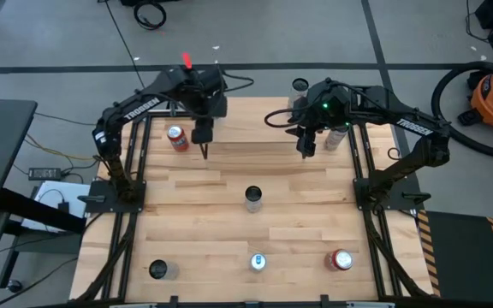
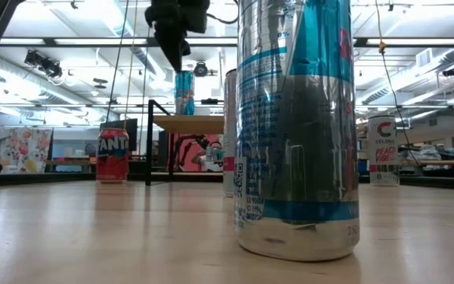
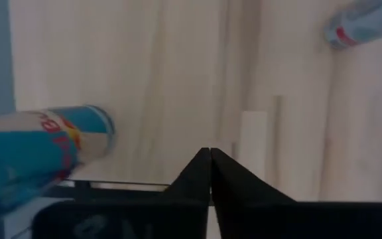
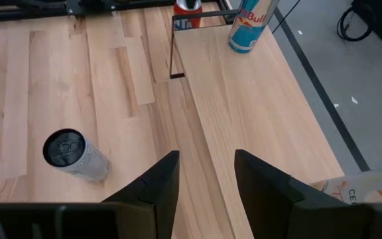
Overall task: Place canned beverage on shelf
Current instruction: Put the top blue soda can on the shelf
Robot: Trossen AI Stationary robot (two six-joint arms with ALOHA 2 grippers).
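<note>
Shelf with 1 blue can (image 4: 249,23)

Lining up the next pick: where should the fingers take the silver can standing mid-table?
Best grip the silver can across its round side wall, below the rim, coming down from above: it stands upright with bare tabletop all round.

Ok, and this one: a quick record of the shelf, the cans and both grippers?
shelf: light-wood board at the table's far edge
on shelf: one Red Bull can and one Celsius can, upright
left gripper: shut, empty, raised near the Red Bull can
right gripper: open, empty, above the shelf's edge
off shelf: Fanta can and black-topped can, upright on the tabletop
</note>
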